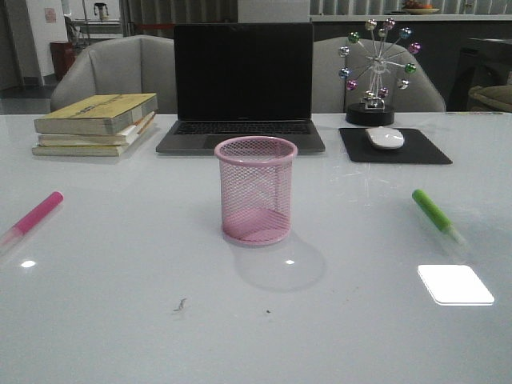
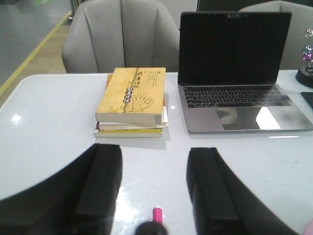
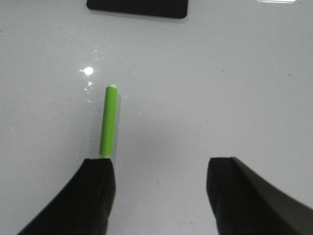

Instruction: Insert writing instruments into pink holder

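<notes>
White table (image 1: 120, 320), pink holder (image 1: 256, 200) upright at centre (laptop (image 1: 242, 84) behind); pink marker (image 1: 36, 214) lies far left, green marker (image 1: 436, 214) far right, both sets of fingers (image 2: 100, 188) (image 3: 98, 191) spread apart, holding nothing

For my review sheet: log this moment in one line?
pink holder empty | pink marker, green marker on table | left gripper, right gripper open
</notes>
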Motion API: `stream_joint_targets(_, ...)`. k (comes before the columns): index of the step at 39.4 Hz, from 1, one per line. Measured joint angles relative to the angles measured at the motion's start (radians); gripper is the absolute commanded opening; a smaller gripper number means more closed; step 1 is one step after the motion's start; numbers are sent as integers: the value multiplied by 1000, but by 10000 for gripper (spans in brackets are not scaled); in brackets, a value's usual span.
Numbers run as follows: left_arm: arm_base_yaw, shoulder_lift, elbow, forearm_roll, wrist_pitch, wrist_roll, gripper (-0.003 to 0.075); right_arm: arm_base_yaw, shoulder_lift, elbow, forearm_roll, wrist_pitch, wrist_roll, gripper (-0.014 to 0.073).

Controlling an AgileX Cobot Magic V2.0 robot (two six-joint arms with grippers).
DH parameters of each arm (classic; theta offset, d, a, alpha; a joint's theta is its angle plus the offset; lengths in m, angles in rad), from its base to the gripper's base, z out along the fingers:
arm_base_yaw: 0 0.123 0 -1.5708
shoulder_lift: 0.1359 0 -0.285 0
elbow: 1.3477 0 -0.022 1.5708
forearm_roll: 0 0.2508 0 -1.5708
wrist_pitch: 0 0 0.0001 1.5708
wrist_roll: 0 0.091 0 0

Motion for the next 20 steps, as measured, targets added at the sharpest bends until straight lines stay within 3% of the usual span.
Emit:
stream_joint_targets(10, 0, 53, -44, -9, 81, 0, 375, 94, 242, -221, 0, 89, -33, 519)
stream_joint_targets(20, 0, 57, -48, -28, 111, 0, 375, 99, 471, -368, 8, 231, -34, 519)
